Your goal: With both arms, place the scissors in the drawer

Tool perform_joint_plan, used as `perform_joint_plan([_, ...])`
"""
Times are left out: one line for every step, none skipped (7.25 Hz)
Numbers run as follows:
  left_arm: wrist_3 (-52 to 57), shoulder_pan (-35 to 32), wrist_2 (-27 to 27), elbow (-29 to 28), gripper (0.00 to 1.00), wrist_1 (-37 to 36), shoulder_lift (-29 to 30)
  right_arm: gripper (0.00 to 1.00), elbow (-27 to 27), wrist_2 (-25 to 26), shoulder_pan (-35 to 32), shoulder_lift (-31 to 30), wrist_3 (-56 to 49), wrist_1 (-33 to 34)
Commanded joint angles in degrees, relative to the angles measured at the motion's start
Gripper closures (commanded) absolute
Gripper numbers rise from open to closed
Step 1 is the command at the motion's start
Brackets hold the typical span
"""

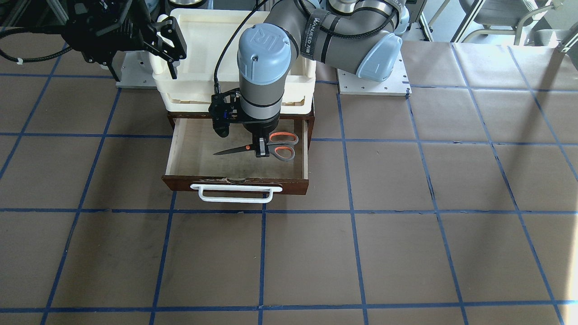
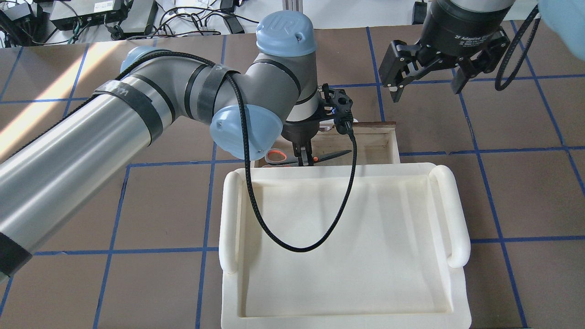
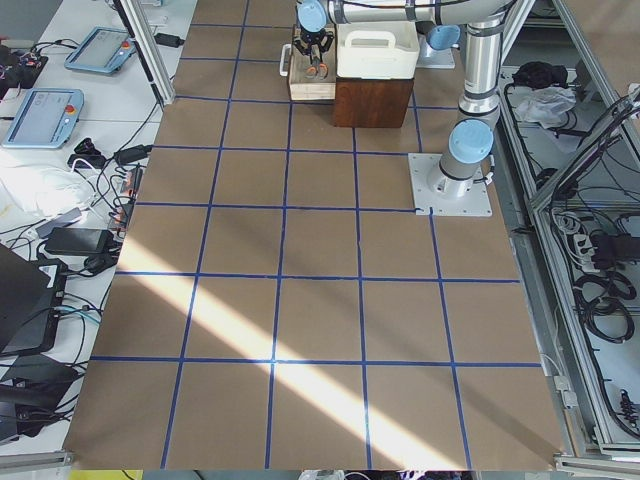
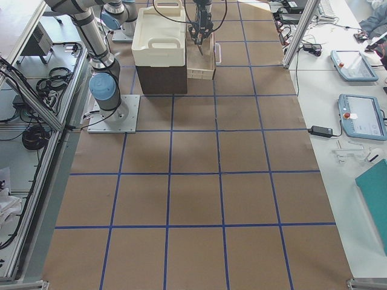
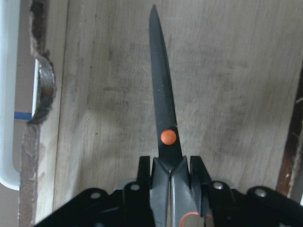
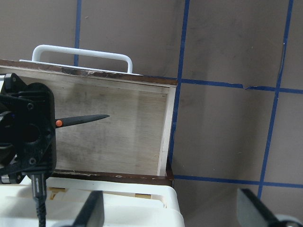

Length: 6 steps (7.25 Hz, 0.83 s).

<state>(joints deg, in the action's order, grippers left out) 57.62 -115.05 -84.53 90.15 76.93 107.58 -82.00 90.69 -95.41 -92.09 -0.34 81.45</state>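
The drawer (image 1: 237, 183) stands pulled open, with its white bar handle (image 1: 235, 194) at the front and a pale wood floor. My left gripper (image 1: 262, 151) reaches down into it and is shut on the scissors (image 1: 282, 152) just behind the orange pivot. The blades point along the drawer floor (image 5: 163, 94), towards the drawer's right end in the overhead view (image 2: 336, 155). I cannot tell whether the scissors touch the floor. My right gripper (image 2: 427, 77) is open and empty, raised beyond the drawer's right end. Its wrist view shows the drawer (image 6: 165, 127) and the blade tip (image 6: 83, 119).
A cream-white plastic tray (image 2: 343, 228) sits on top of the brown cabinet, above and behind the open drawer. The left arm's black cable (image 2: 297, 246) hangs over the tray. The brown table with blue tape lines (image 1: 316, 253) surrounds the cabinet.
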Motion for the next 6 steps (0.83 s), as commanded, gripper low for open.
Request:
perform_joint_plan([-0.4, 0.0, 0.1, 0.2, 0.06, -0.5, 0.0, 0.0, 0.0, 0.1, 0.0, 0.0, 0.2, 0.9])
perform_joint_plan([-0.5, 0.0, 0.2, 0.1, 0.04, -0.5, -0.3, 0.0, 0.0, 0.2, 0.0, 0.0, 0.2, 0.9])
perform_joint_plan([-0.5, 0.0, 0.1, 0.1, 0.04, -0.4, -0.9, 0.0, 0.0, 0.1, -0.1, 0.0, 0.2, 0.8])
perform_joint_plan([-0.6, 0.5, 0.0, -0.3, 0.04, -0.3, -1.9, 0.0, -0.1, -0.2, -0.1, -0.1, 0.2, 0.8])
perform_joint_plan([-0.8, 1.5, -0.5, -1.4, 0.04, -0.1, -2.5, 0.0, -0.1, -0.3, -0.1, -0.1, 0.2, 0.8])
perform_joint_plan([-0.9, 3.7, -0.6, -2.8, 0.04, 0.8, -3.3, 0.0, -0.1, -0.4, -0.1, -0.1, 0.2, 0.8])
